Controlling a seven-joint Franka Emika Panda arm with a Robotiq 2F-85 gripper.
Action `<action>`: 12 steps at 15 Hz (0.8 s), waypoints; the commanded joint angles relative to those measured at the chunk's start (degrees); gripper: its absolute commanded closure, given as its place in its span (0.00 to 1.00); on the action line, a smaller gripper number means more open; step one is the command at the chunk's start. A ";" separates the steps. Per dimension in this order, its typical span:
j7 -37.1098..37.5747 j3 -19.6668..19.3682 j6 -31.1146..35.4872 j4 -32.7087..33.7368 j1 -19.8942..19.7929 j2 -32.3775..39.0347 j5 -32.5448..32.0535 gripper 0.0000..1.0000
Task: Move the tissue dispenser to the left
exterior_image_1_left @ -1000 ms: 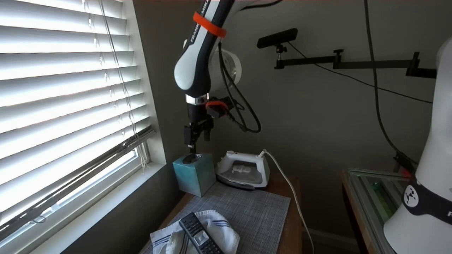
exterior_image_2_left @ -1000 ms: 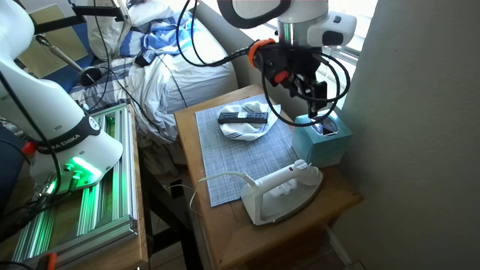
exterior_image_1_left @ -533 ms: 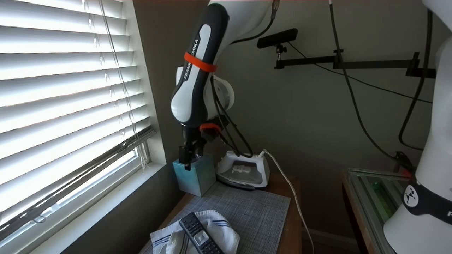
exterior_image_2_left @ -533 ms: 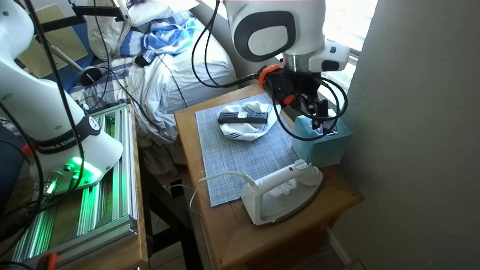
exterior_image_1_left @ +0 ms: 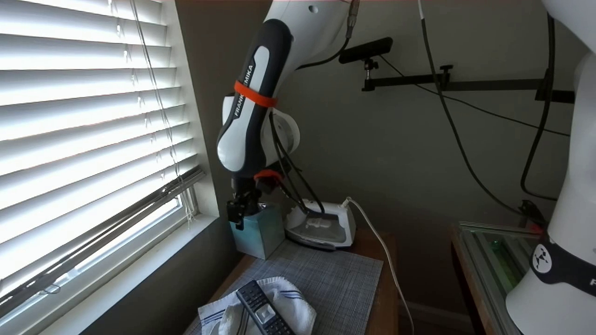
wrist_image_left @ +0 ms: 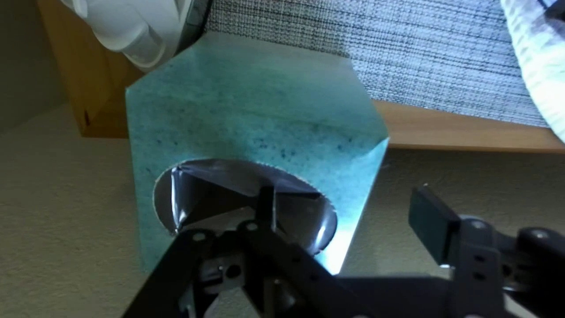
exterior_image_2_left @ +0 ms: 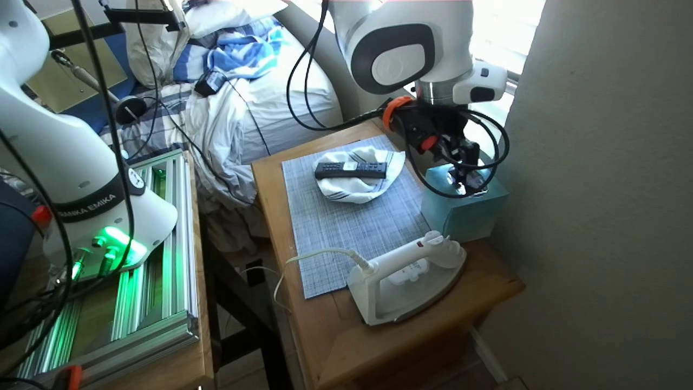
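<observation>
We saw the jaws lower than a second earlier and spread apart, one half over the teal tissue dispenser, the other past its edge, farther from the iron. The dispenser stood unmoved on the surface, just beside the iron.

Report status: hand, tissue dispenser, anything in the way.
Hand open. Tissue dispenser upright, ungripped, one finger at its opening. Iron close beside it, cloth farther off.

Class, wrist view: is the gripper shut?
No, the gripper has its fingers apart, an edge of the tissue dispenser showing between them.
</observation>
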 commanded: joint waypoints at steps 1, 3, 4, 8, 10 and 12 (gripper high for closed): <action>1.80 -0.35 -0.13 3.01 0.16 2.44 -1.97 0.46; 2.02 -0.48 -0.39 3.86 0.19 3.20 -1.97 0.57; 2.05 -0.44 -0.49 4.14 0.12 3.47 -1.92 0.66; 1.86 -0.21 -1.82 5.09 -0.15 4.13 -1.83 0.93; 2.02 -0.34 -2.61 5.48 -0.03 4.36 -1.85 1.00; 1.96 -0.23 -3.74 4.90 -0.06 3.52 -1.80 1.00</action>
